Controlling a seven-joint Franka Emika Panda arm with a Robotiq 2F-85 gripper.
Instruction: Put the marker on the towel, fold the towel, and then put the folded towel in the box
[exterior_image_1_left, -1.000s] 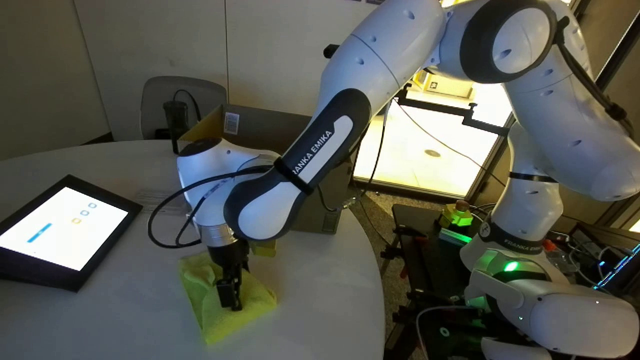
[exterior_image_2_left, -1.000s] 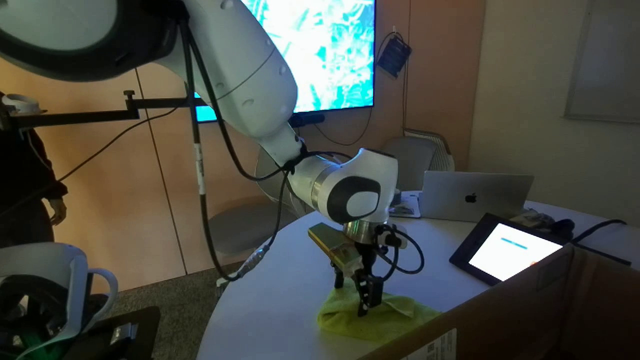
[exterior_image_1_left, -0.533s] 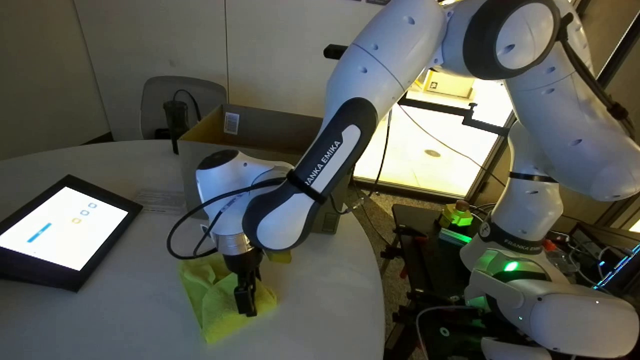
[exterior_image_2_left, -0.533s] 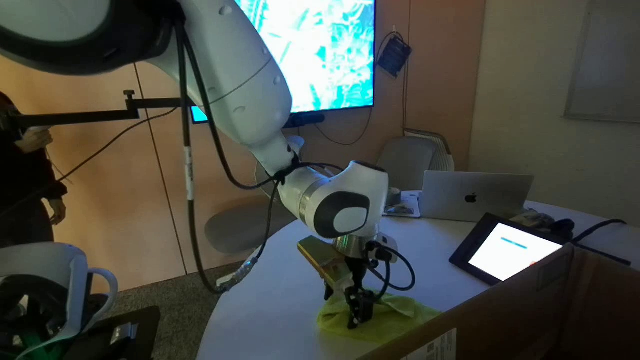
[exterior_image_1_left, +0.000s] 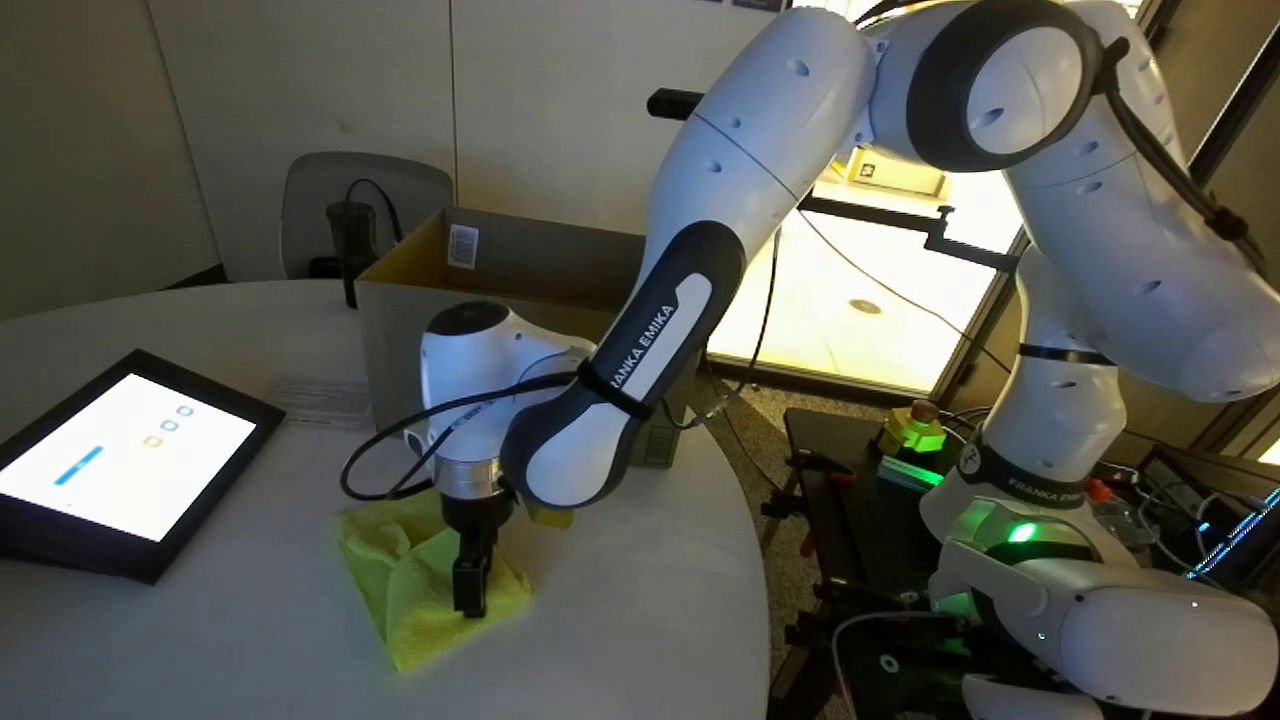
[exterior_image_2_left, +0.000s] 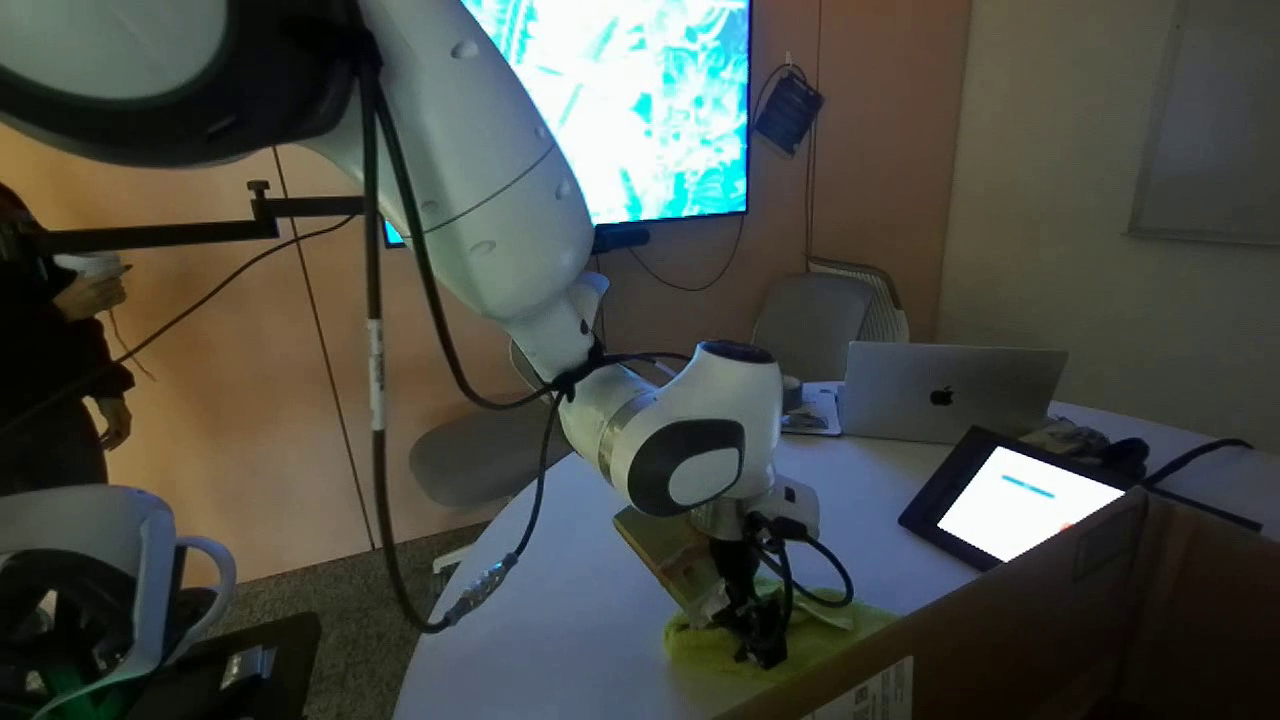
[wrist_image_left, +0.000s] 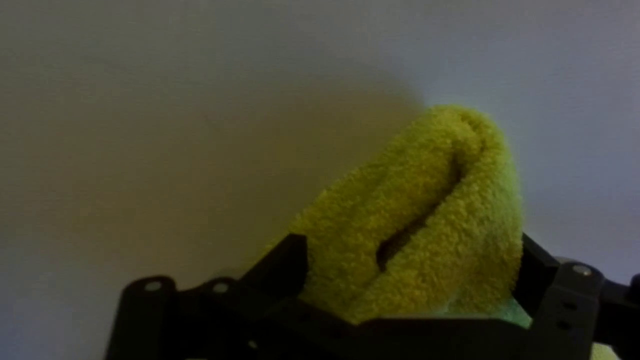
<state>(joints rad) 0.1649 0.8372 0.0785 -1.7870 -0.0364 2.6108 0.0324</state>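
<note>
Spread end effector (wrist_image_left: 414, 257) straddles folded towel (exterior_image_1_left: 420, 595)

The end effector points down over the towel, released, its fingers (wrist_image_left: 285, 265) wide apart with a bunched fold between them; whether either finger presses on the fabric cannot be told. In the wrist view, the fold's rounded tip points toward 12 o'clock, and a dark slit between its layers runs toward 1 o'clock. The towel lies creased on the white counter (exterior_image_1_left: 640, 590). From there, in an exterior view, the cardboard box (exterior_image_1_left: 555, 250) stands at 1 o'clock, apart from the towel, and a tablet (exterior_image_1_left: 140, 460) with a lit screen sits at 10 o'clock. In an exterior view, a silver laptop (exterior_image_2_left: 950, 385) stands at 1 o'clock from the towel.
</note>
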